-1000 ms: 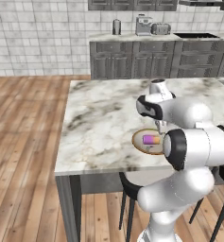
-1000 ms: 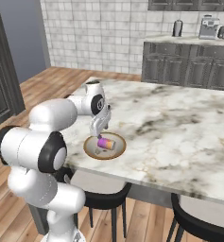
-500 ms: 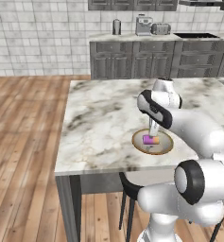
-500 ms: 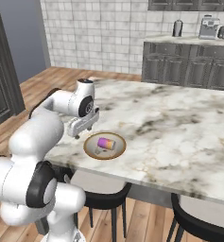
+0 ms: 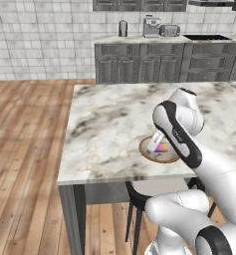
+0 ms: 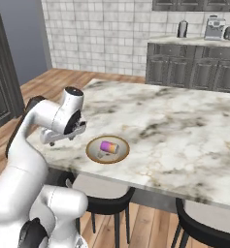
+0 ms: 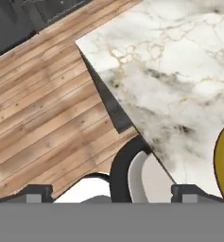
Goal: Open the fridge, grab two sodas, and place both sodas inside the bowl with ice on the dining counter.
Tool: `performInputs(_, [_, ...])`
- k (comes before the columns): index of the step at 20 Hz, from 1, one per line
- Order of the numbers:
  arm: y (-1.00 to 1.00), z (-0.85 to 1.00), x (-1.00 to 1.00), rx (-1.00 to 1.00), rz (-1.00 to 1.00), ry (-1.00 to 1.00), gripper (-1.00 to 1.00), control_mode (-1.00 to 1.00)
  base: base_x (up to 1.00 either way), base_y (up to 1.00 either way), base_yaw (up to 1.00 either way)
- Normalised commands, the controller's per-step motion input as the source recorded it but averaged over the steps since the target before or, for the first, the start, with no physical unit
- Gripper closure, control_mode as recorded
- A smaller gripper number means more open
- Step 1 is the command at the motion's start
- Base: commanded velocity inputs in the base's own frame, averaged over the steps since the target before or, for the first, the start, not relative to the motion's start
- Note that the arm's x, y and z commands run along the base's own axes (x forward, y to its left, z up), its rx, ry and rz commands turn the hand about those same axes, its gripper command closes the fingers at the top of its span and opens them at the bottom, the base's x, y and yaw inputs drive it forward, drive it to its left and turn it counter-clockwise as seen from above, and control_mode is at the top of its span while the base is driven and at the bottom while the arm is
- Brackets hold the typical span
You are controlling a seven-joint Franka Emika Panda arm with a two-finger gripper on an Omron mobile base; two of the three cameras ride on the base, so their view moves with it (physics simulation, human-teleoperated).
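A can [image 6: 108, 147] lies on its side in the bowl [image 6: 93, 154], which sits on the table [image 6: 184, 140] near its near edge. In the right base view the can's long axis runs roughly left to right, tilted a little, with a purple-pink body and a yellowish band toward its right end; which end is the top is too small to tell. The left base view shows the bowl [image 5: 148, 154] only partly, since the arm crosses in front of it; a pink and yellowish patch of the can [image 5: 161, 148] shows beside a pale slanted shape that is the gripper. In the right base view the bowl is in the clear, with something pale lying next to the can that cannot be told apart from the pale inside. That view also shows the gripper [image 6: 63, 137] left of the bowl, apart from it, above the table's near left edge and turned sideways. The hand view shows its two finger tips set wide apart with nothing between them, looking down over the table's corner [image 7: 146, 71], a stool seat [image 7: 144, 176] below the edge, wood floor [image 7: 42, 118], and a gold arc of the bowl's rim [image 7: 221, 160] cut off at the right edge.
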Motion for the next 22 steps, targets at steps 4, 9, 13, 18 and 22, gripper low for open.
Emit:
performInputs(4, [0.24,0.43,-1.0,0.16,-0.31,-0.03,-1.0,-1.0,0.0,0.0,0.0])
performInputs(9, [0.17,0.3,-1.0,0.09,-0.37,-0.06,-1.0,-1.0,0.0,0.0,0.0])
performInputs(13, [0.06,0.24,-0.93,-0.03,-0.39,-0.14,-1.0,-1.0,0.0,0.0,0.0])
performInputs(18, [0.0,0.39,-0.81,-0.06,-0.34,-0.19,-1.0,-1.0,0.0,0.0,0.0])
performInputs(22, [-0.29,0.12,-0.75,-0.06,-0.17,-0.16,-1.0,-1.0,0.0,0.0,0.0])
